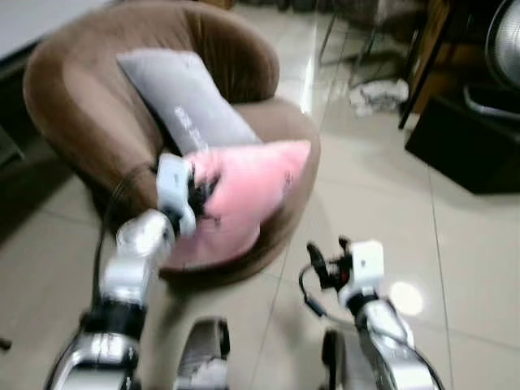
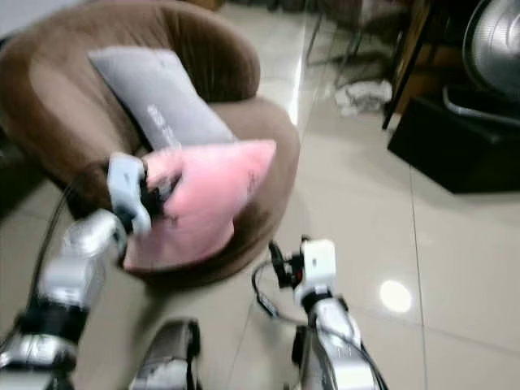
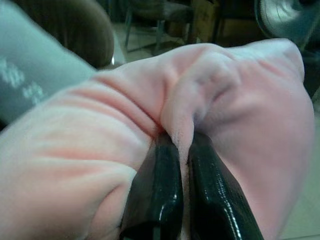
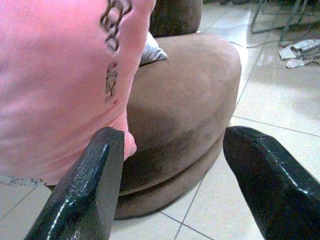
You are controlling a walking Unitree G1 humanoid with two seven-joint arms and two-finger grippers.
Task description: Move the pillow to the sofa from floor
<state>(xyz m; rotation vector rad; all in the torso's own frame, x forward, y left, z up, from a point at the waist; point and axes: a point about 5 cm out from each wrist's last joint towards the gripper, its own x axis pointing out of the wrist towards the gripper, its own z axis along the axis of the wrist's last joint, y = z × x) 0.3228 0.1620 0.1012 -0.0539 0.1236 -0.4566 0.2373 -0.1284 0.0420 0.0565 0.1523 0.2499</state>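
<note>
Pink soft fabric pillow (image 1: pixel 244 191) is pinched by a bunched fold in my left gripper (image 3: pixel 182 150) over the round brown suede sofa's (image 1: pixel 97 122) front edge, squishy and light I'd guess, right gripper (image 4: pixel 170 175) spread wide, holding nothing.

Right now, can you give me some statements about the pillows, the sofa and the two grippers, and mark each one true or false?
1. The left gripper is shut on a fold of the pink pillow. True.
2. The pink pillow lies flat on the floor. False: it is held up against the front of the brown sofa, off the tiles.
3. A grey pillow leans on the sofa behind the pink one. True.
4. The right gripper also grips the pink pillow. False: its fingers are open and hold nothing, with the sofa base and tiles seen between them.
5. The sofa is blue and square. False: it is brown and rounded.
</note>
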